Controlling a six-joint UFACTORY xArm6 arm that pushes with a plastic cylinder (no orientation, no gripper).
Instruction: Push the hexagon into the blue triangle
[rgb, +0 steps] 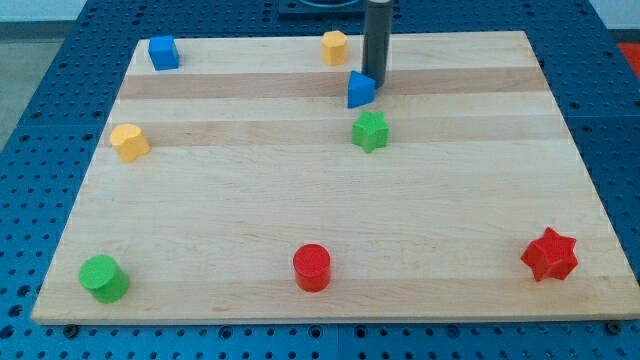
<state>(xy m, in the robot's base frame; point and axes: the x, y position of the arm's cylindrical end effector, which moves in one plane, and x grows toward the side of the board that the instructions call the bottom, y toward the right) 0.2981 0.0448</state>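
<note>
The yellow hexagon (334, 46) is parked near the view's top edge of the wooden board (320, 230), left of the blue triangle (361, 89). My tip (376, 80) is seen touching the triangle's upper right; its very end is partly hidden. A green star (370, 131) is found just below

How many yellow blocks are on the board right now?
2. The yellow hexagon sits near the view's top edge, just left of my tip. The other yellow block lies at the view's left side. None seems hidden.
</note>
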